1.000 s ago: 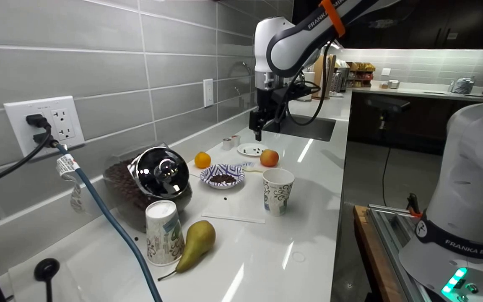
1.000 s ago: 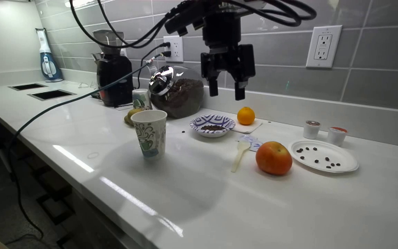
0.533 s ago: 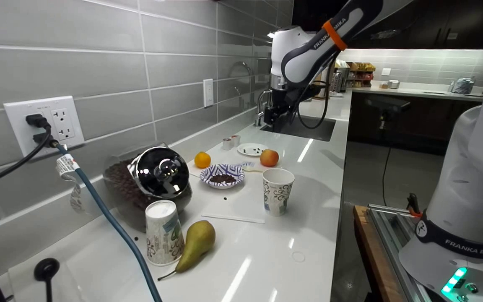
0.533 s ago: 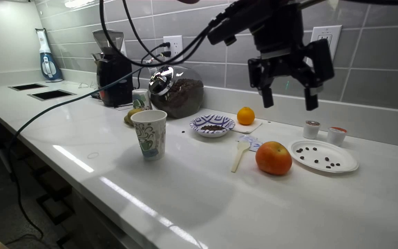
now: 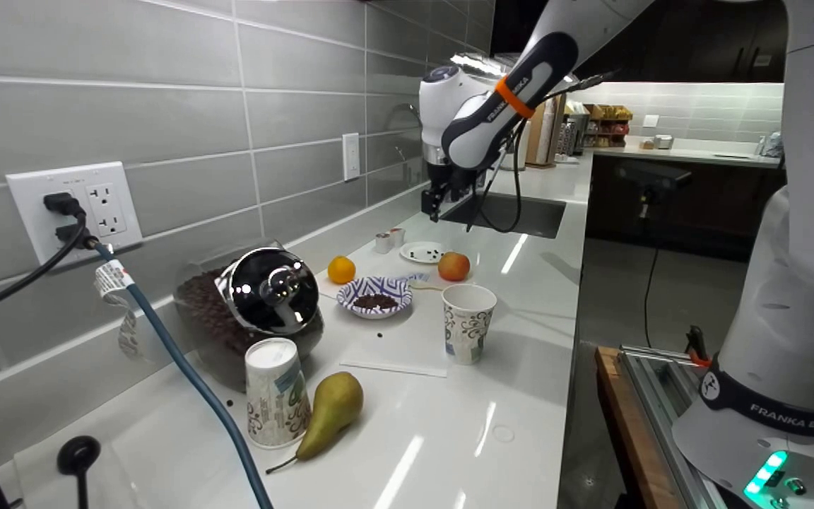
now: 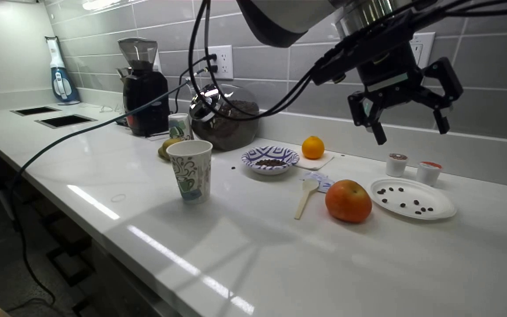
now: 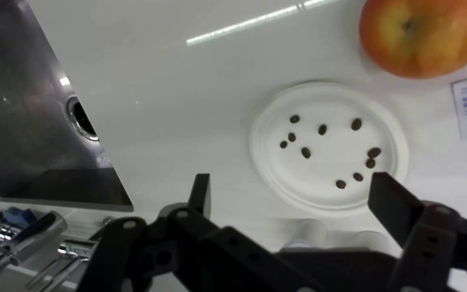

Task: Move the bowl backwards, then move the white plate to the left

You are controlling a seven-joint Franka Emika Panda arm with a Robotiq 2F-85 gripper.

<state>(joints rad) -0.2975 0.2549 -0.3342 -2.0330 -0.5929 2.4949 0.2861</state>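
Note:
The bowl (image 6: 270,153), white with a dark blue-purple pattern and brown beans in it, sits on the counter in both exterior views; the wrist view does not include it. In an exterior view, the white plate (image 6: 439,198) lies flat beyond the apple, with several loose beans on it. My gripper (image 6: 411,130) hangs tilted in the air near the wall, above the level of the plate. Seen from the wrist, its fingers (image 7: 395,202) are spread wide with nothing held; the plate (image 7: 330,158) shows below and ahead, the right fingertip overlapping its rim in the picture.
Close to the plate are an apple (image 6: 348,201) and two small pods (image 6: 396,165) by the wall. A spoon (image 6: 307,198), an orange (image 6: 313,148), an upright paper cup (image 6: 190,171) and a glass jar (image 6: 231,123) stand farther along. A sink (image 7: 35,121) opens beside the plate.
The open gripper has travelled from near the bowl's side towards the plate and pods, and it has tilted on the way. Bowl, plate and other objects keep their places.

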